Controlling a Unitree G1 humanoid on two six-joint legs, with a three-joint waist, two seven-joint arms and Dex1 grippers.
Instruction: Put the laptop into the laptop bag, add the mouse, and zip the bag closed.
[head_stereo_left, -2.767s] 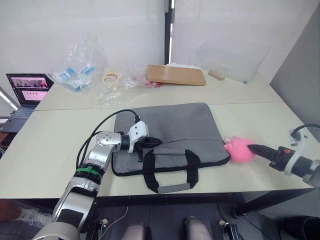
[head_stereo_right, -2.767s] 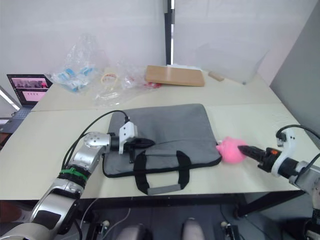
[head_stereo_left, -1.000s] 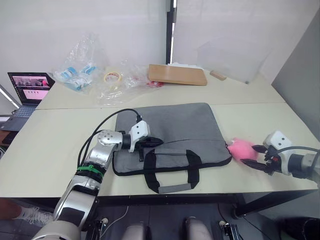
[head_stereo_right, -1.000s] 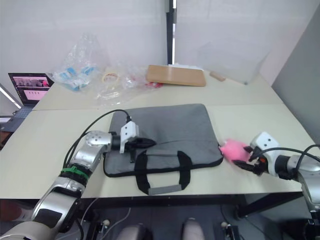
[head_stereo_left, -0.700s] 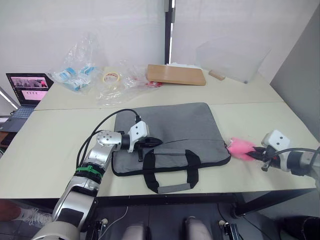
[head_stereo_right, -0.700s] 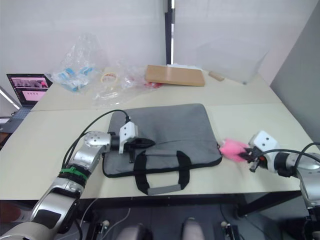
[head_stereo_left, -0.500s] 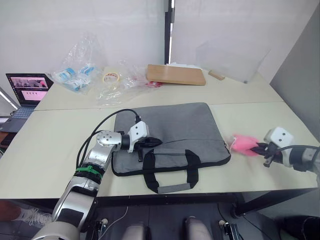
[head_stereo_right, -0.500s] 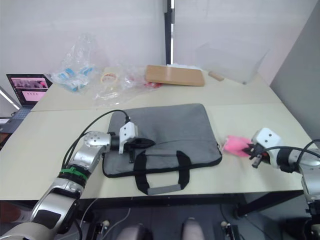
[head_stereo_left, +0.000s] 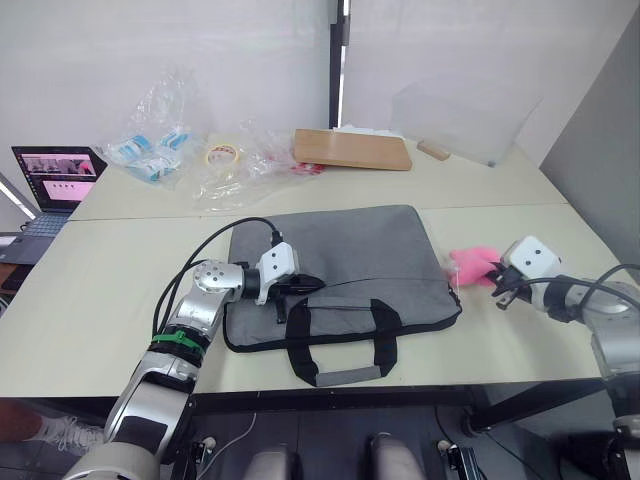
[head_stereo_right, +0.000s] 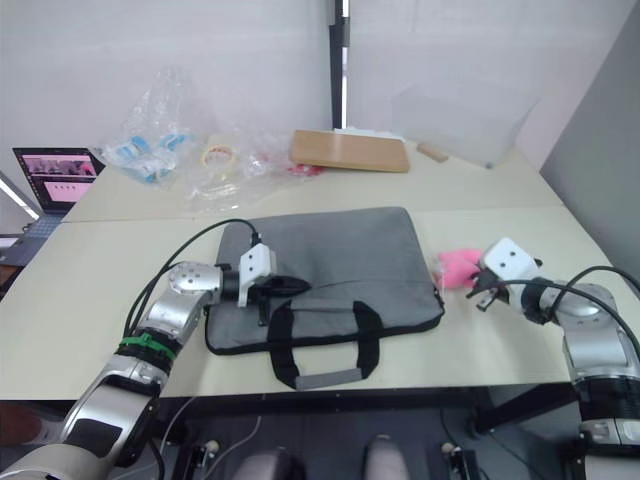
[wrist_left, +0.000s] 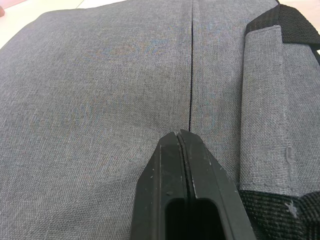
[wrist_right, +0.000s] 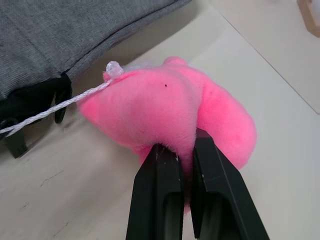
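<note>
The grey laptop bag (head_stereo_left: 345, 250) lies flat on the table with its black handles (head_stereo_left: 340, 345) toward the front edge. My left gripper (head_stereo_left: 306, 284) is shut, and its tips (wrist_left: 179, 136) rest on the bag's fabric beside the zip line. At the bag's right end my right gripper (head_stereo_left: 492, 277) is shut on a pink fluffy ball (wrist_right: 165, 107). A white string (wrist_right: 50, 109) runs from the ball to the bag's corner. The laptop and the mouse are out of view.
A small dark laptop with a lit pink screen (head_stereo_left: 55, 175) stands at the far left. Plastic bags (head_stereo_left: 160, 145), a tape roll (head_stereo_left: 223, 155), a wooden board (head_stereo_left: 352, 150) and a clear box (head_stereo_left: 465, 115) line the back. The table's front edge (head_stereo_left: 400, 385) runs just below the handles.
My right gripper has carried the pink fluffy ball back and left, from near the bag's front right corner to beside its right edge. The left arm has stayed put.
</note>
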